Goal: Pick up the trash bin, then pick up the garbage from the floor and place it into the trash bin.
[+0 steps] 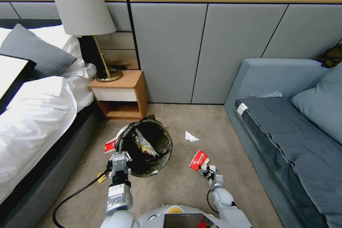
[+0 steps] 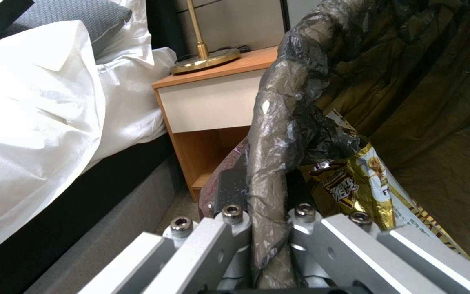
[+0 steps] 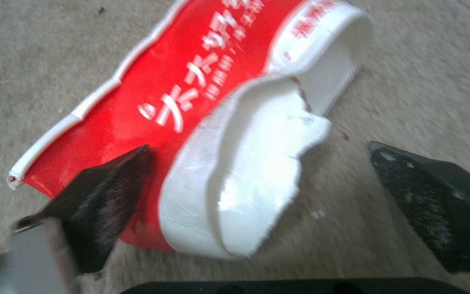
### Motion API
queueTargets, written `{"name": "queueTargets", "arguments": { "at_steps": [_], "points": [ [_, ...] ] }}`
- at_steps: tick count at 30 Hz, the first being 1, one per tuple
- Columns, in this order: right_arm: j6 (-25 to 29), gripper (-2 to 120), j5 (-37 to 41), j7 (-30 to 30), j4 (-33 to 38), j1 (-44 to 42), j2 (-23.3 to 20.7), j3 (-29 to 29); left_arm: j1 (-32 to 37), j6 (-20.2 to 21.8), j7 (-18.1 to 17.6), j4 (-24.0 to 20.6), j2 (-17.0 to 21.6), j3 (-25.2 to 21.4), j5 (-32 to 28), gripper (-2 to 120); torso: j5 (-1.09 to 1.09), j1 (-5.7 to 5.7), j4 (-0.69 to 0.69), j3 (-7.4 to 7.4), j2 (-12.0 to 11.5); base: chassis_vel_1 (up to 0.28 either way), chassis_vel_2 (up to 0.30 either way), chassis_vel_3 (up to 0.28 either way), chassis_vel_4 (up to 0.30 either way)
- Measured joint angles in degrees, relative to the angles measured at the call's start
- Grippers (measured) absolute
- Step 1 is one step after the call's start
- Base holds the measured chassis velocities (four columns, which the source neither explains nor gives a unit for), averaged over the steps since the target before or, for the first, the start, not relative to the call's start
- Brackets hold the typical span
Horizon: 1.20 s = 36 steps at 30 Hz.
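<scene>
The trash bin (image 1: 151,149), round with a black bag liner, tilts toward me, and my left gripper (image 1: 119,157) is shut on its left rim (image 2: 270,192). A gold snack wrapper (image 2: 365,183) lies inside the trash bin. On the carpet to the right lies a red and white wrapper (image 1: 199,159), a piece of the garbage. My right gripper (image 1: 207,171) hangs just over it, open. In the right wrist view the red and white wrapper (image 3: 202,106) sits between the two dark fingertips (image 3: 110,192). A white paper scrap (image 1: 191,136) lies farther back.
A red wrapper (image 1: 110,146) and a yellow scrap (image 1: 102,177) lie left of the bin. A wooden nightstand (image 1: 121,94) with a lamp (image 1: 83,10) stands behind it. The bed (image 1: 32,114) runs along the left, a grey sofa (image 1: 285,131) along the right. A black cable (image 1: 78,192) trails from my left arm.
</scene>
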Motion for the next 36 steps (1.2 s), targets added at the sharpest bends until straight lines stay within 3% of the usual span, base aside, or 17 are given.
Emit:
{"name": "queueTargets", "arguments": {
  "at_steps": [17,29,36],
  "points": [
    [1.0,52,-0.6,-0.5,-0.8,1.0,-0.8,0.1,0.0,-0.1,-0.1,0.2,0.0,0.1,0.0,0,0.09,0.00,0.06,0.00,0.0,0.000,0.000,0.000,0.000],
    [1.1,25,-1.5,-0.4,-0.3,1.0,-1.1,0.2,0.0,-0.1,-0.2,0.0,0.3,0.1,0.0,0,0.07,0.00,0.02,0.01,0.0,0.000,0.000,0.000,0.000],
    [1.4,19,-2.1,-0.3,0.5,0.7,-1.4,0.4,-0.1,-0.1,-0.2,0.0,0.3,0.2,0.0,0,0.08,0.00,0.02,0.01,0.0,0.000,0.000,0.000,0.000]
  ]
}}
